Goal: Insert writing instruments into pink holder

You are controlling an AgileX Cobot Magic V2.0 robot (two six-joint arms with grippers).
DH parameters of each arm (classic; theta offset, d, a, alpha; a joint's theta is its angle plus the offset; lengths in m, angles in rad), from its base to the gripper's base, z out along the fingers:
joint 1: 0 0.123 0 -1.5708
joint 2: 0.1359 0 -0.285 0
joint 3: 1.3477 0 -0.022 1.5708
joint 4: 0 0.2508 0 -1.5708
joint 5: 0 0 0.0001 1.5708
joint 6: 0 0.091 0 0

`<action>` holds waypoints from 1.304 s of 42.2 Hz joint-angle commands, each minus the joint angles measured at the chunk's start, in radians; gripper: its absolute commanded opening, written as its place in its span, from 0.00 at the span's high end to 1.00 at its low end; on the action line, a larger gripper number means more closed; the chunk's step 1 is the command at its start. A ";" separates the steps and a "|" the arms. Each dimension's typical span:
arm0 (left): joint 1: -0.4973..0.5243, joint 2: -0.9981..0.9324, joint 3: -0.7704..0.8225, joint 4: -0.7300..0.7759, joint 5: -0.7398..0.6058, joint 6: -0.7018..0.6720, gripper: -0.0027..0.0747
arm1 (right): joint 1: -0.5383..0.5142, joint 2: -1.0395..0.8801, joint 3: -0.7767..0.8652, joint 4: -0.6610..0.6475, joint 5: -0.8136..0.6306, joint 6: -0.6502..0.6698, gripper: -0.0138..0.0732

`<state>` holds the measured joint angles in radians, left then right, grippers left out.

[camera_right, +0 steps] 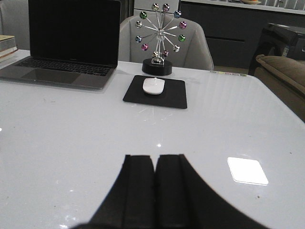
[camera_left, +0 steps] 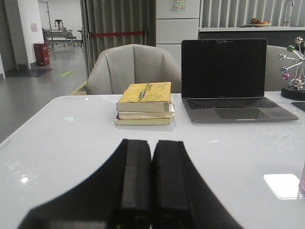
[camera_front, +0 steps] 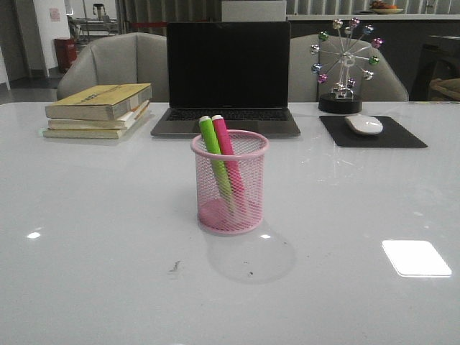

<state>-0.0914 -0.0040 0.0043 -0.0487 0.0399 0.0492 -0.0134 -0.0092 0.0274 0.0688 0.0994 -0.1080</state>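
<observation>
Green marker [camera_front: 215, 159] and pink marker [camera_front: 227, 153] lean inside holder [camera_front: 229, 182] at tabletop [camera_front: 108, 251] centre, tips toward 11 o'clock. Left jaws [camera_left: 152, 183] and right jaws [camera_right: 155, 191] are pressed together, empty. Markers look light, stiff, slick; grip mid-barrel.

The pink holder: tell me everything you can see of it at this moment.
The pink holder is a round cup of pink wire mesh with a solid rolled rim and a solid pink base. It stands upright on the white table, in front of the laptop, apart from it. Inside, a green marker and a pink marker lean side by side toward the left of the rim, their white ends sticking out above it. No gripper touches it.
</observation>
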 commanded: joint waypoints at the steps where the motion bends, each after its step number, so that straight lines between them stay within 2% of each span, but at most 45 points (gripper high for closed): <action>1: -0.002 -0.020 0.005 -0.010 -0.092 -0.011 0.85 | -0.008 -0.021 -0.003 0.007 -0.111 -0.004 0.78; 12: -0.002 -0.020 0.005 -0.010 -0.092 -0.011 0.85 | -0.008 -0.021 -0.003 0.007 -0.118 -0.002 0.78; 21: -0.002 -0.020 0.005 -0.010 -0.092 -0.011 0.85 | -0.007 -0.022 -0.003 -0.036 -0.151 0.149 0.78; 26: -0.002 -0.020 0.005 -0.010 -0.092 -0.011 0.85 | -0.007 -0.022 -0.003 -0.106 -0.161 0.151 0.78; 55: -0.002 -0.020 0.005 -0.010 -0.092 -0.011 0.85 | -0.008 -0.021 -0.003 -0.085 -0.182 0.154 0.78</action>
<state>-0.0914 -0.0040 0.0043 -0.0487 0.0399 0.0492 -0.0134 -0.0111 0.0274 -0.0094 0.0101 0.0465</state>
